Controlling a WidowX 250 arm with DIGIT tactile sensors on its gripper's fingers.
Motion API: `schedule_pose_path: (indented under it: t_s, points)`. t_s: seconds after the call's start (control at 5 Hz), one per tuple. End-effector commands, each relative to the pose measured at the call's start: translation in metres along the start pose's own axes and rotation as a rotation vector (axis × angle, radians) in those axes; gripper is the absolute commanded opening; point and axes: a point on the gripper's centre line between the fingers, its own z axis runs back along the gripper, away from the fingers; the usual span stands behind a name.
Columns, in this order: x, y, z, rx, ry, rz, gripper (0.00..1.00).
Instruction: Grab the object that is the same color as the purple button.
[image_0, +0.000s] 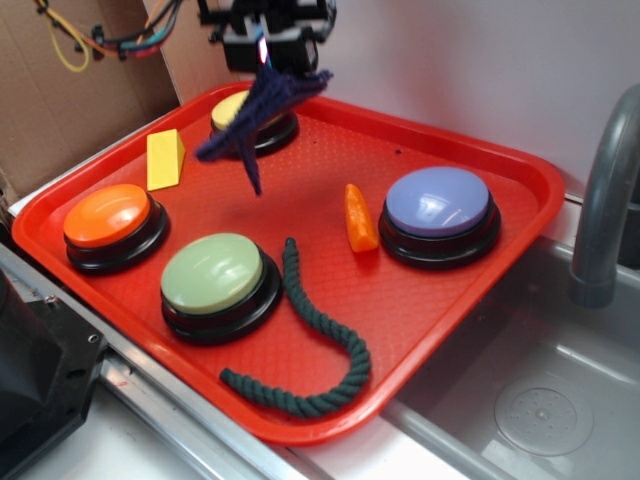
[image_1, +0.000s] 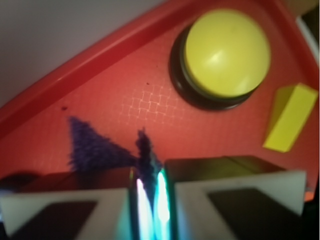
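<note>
My gripper (image_0: 266, 62) is shut on the dark purple fuzzy cloth (image_0: 255, 115) and holds it in the air above the back of the red tray (image_0: 480, 160), in front of the yellow button (image_0: 232, 106). The cloth hangs limp below the jaws. In the wrist view the gripper (image_1: 150, 192) pinches the cloth (image_1: 95, 147) between its lit pads, with the tray well below. The purple button (image_0: 438, 203), a pale lavender dome on a black base, sits at the tray's right side, away from the gripper.
On the tray lie an orange button (image_0: 108, 217), a green button (image_0: 212, 272), a dark green twisted rope (image_0: 320, 350), a small orange carrot-shaped piece (image_0: 359, 217) and a yellow wedge (image_0: 165, 158). A sink (image_0: 540, 400) and grey faucet (image_0: 605, 190) are at the right. Cardboard stands behind left.
</note>
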Motion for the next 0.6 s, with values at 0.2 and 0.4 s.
schedule_pose_path:
  t_s: [0.2, 0.4]
  points:
    - [-0.007, 0.020, 0.095, -0.081, -0.162, -0.239, 0.00]
    - [0.003, 0.031, 0.096, -0.072, -0.157, -0.132, 0.00]
